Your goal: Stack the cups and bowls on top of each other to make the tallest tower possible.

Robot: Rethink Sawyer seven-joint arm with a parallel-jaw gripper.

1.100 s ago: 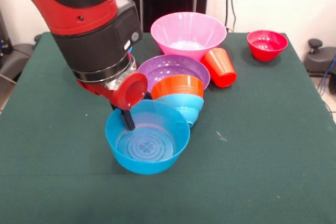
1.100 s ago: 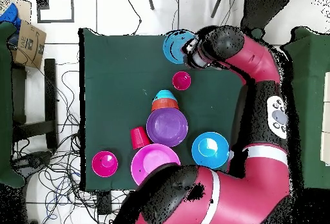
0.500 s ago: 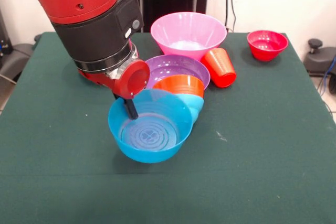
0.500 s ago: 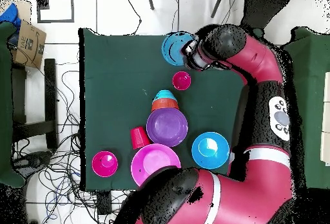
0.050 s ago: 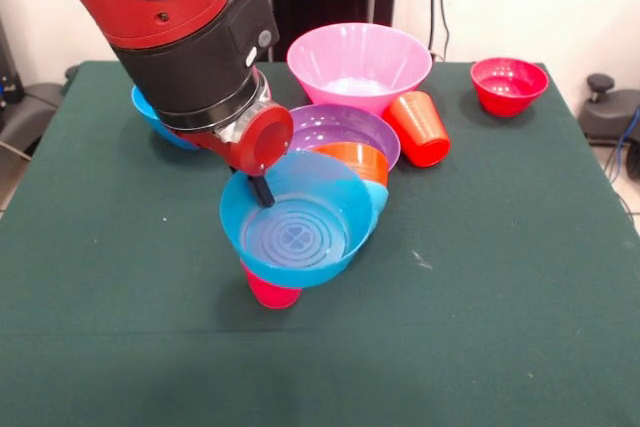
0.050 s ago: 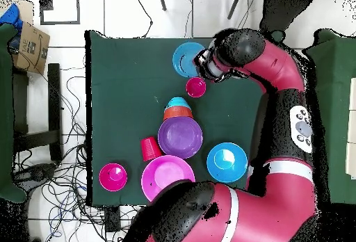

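Gripper [image 5: 262, 191] pinches the deep blue bowl [image 5: 297, 232] by its rim, lifted and tilted over the pinkish-red cup [image 5: 271, 291] — a one-sided hold, so it may slip or clip the nearby orange bowl [image 5: 345, 160].

Deep blue bowl [image 5: 298, 222] lifted off the worktop, tilted, mouth toward the camera, rim overlapping the tower. Pinkish-red cup [image 5: 271, 291] upright just under it. Tower [image 5: 352, 175]: orange bowl [image 5: 345, 159] nested in light-blue bowl [image 5: 374, 197], lying on its side against the purple bowl [image 5: 333, 131]. Pink bowl [image 5: 359, 65] behind the purple one, upright. Orange-red cup [image 5: 420, 129] on its side beside them. Red bowl [image 5: 509, 85] well apart at a corner. Small blue bowl [image 5: 157, 117] upright, partly hidden.
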